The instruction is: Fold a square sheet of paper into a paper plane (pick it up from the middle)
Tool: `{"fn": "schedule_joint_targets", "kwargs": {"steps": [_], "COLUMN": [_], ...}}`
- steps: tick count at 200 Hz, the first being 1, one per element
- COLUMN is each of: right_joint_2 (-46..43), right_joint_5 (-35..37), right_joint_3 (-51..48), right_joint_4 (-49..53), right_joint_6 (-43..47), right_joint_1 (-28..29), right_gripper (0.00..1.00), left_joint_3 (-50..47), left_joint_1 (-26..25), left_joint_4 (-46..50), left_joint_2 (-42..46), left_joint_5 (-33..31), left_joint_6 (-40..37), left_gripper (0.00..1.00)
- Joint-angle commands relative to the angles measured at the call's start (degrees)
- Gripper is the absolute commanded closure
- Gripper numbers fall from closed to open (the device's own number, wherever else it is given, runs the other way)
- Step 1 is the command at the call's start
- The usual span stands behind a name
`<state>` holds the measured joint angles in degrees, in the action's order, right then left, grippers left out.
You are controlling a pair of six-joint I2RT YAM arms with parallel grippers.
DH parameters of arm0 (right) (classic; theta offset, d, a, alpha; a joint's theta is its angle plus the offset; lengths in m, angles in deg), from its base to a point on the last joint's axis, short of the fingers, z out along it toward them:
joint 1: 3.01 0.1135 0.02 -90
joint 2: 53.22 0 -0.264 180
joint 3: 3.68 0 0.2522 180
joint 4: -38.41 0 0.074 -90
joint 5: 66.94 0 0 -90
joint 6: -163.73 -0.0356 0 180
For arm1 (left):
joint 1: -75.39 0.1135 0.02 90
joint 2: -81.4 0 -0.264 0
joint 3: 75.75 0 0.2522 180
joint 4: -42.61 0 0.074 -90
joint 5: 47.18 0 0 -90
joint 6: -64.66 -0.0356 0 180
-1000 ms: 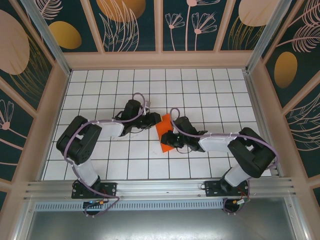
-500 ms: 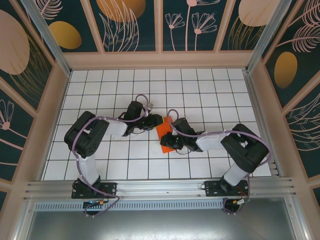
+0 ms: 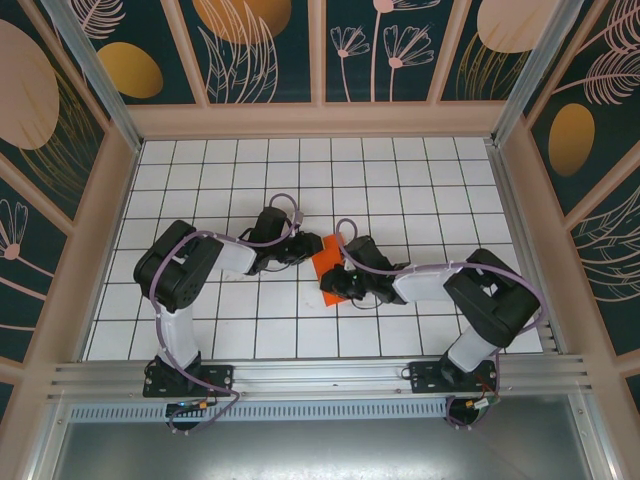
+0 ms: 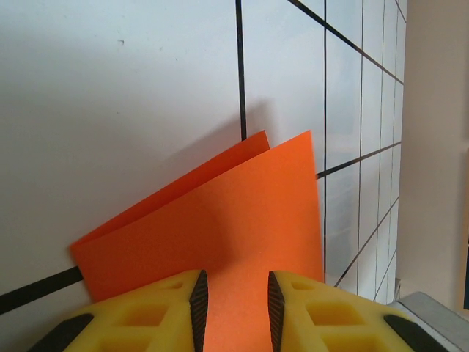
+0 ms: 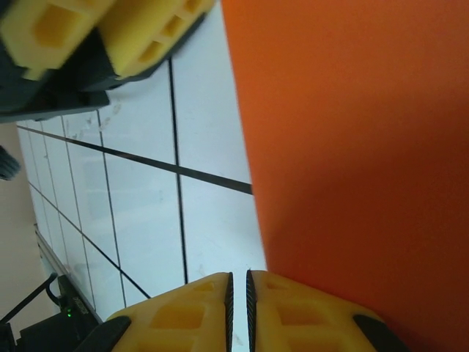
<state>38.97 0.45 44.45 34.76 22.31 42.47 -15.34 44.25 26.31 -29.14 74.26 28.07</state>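
From above, the paper (image 3: 325, 265) lies on the tiled table (image 3: 250, 320) with an arm at each side: the left gripper (image 3: 312, 250) at its left edge, the right gripper (image 3: 335, 287) over its near end, so much of the sheet is covered. The left wrist view supplies what that one hides: two layers of paper (image 4: 242, 213), the upper lifted a little off the lower along a fold, with the left gripper (image 4: 234, 282) set over the nearer part, jaws narrowly apart and orange showing in the gap. The right wrist view looks across the paper (image 5: 352, 147) as one smooth face; the right gripper (image 5: 239, 279) sits at its edge, jaws all but closed, though whether they pinch the sheet cannot be told, and the left fingers (image 5: 146, 37) appear at the upper left, beside the paper's left edge. By this evidence one fold is begun; the nose, wings and centre crease of a plane remain to be made.
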Motion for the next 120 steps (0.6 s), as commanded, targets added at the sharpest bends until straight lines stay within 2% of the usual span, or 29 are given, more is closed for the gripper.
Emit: {"fn": "schedule_joint_targets", "kwargs": {"steps": [1, 68, 120], "right_joint_2": [-0.3, 8.8, 5.6], "right_joint_5": [-0.8, -1.7, -2.3], "right_joint_3": [3.6, 7.7, 2.2], "right_joint_4": [-0.4, 0.4, -1.4], "right_joint_6": [0.1, 0.6, -1.3], "right_joint_1": [0.4, 0.5, 2.7], "right_gripper": [0.83, 0.88, 0.87], "left_joint_3": [-1.7, -1.4, -1.2], "left_joint_1": [-0.1, -0.1, 0.4], "left_joint_4": [2.8, 3.2, 4.4], "left_joint_2": [-1.3, -1.5, -2.2], "left_joint_5": [-2.0, -2.2, -3.5], "left_joint_6": [-2.1, -2.0, -1.5], "left_gripper": [0.69, 0.7, 0.72]}}
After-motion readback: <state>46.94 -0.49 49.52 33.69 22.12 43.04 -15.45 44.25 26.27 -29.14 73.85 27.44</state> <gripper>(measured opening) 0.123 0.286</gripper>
